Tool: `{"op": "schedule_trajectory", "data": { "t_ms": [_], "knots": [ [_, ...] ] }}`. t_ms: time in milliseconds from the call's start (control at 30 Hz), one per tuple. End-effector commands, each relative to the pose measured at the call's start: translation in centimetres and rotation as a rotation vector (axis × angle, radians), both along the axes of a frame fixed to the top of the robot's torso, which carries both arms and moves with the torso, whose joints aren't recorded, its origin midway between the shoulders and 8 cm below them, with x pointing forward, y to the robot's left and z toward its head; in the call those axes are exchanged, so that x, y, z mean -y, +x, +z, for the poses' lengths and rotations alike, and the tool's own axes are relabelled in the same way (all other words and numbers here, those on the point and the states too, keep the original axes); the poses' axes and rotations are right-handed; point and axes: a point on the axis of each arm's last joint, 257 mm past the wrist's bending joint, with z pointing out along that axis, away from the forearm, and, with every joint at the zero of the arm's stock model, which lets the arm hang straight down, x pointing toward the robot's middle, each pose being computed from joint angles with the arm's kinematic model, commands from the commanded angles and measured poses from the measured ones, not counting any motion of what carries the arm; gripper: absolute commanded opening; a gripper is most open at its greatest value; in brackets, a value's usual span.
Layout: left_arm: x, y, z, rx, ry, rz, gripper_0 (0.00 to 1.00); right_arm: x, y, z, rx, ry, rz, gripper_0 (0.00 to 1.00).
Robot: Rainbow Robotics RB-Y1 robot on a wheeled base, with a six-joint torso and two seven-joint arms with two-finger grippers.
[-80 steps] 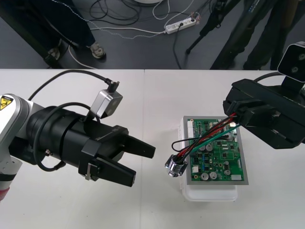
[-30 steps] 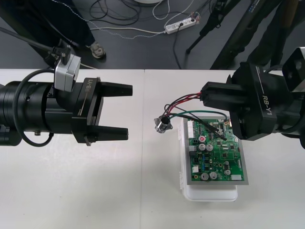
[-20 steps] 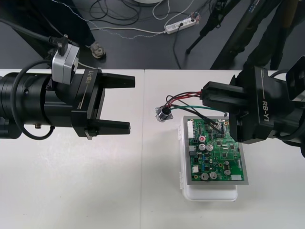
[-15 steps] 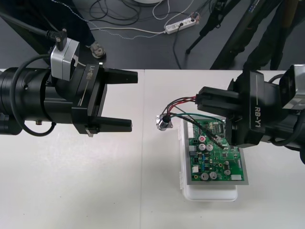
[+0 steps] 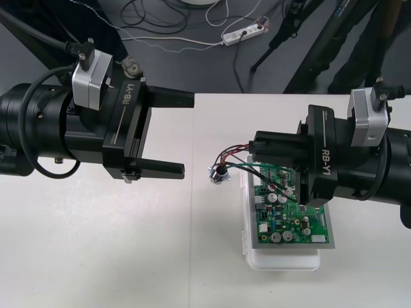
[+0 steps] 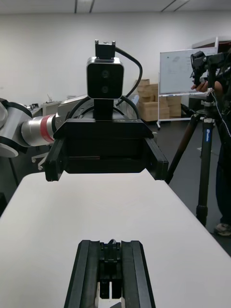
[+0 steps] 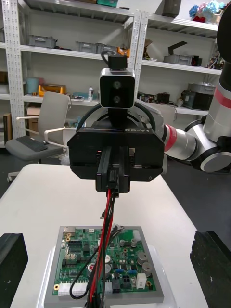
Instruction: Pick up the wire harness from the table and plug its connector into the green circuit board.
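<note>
- Fingers of the left gripper (image 5: 187, 135) stand spread wide, pointing toward 3 o'clock over the table (image 5: 96, 244). In the left wrist view its two black pads (image 7: 12, 257) sit far out to either side.
- At 3 o'clock from those fingertips, near but apart, is the round metal socket (image 5: 220, 174) of the wire harness (image 5: 232, 154). It lies just off the 10 o'clock corner of the circuit board (image 5: 292, 221) and seems to hang clear of the table, though that is hard to judge.
- Red and black wires (image 7: 107, 226) run from the socket toward 2 o'clock into the right gripper (image 5: 252, 147); the green one passes over the board.
- The right gripper points toward 9 o'clock, facing the left gripper, and is pressed together on the small black plug (image 7: 113, 180). The plug is held above the board, not in it.
- The board lies flat on its white base (image 5: 282, 260), partly beneath the right gripper.
</note>
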Motion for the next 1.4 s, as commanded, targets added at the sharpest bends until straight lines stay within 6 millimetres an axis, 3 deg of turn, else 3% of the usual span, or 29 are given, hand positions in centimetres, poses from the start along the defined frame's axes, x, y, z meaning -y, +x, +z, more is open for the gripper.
{"op": "schedule_trajectory", "data": {
  "t_ms": [33, 800, 1400],
  "knots": [
    [0.7, -0.5, 1.1, 0.097, 0.003, -0.012, 1.0, -0.9, -1.3, 0.5, -0.041, 0.014, 0.025, 0.0],
    [2.4, -0.5, -0.7, 0.008, -0.034, -0.031, 1.0, -2.2, -2.2, 1.7, 0.06, 0.019, 0.062, 0.0],
    [3.7, -0.5, -0.5, -0.067, -0.136, -0.035, 1.0, -3.2, -2.7, 1.8, 0.07, 0.027, 0.089, 0.0]
  ]
}}
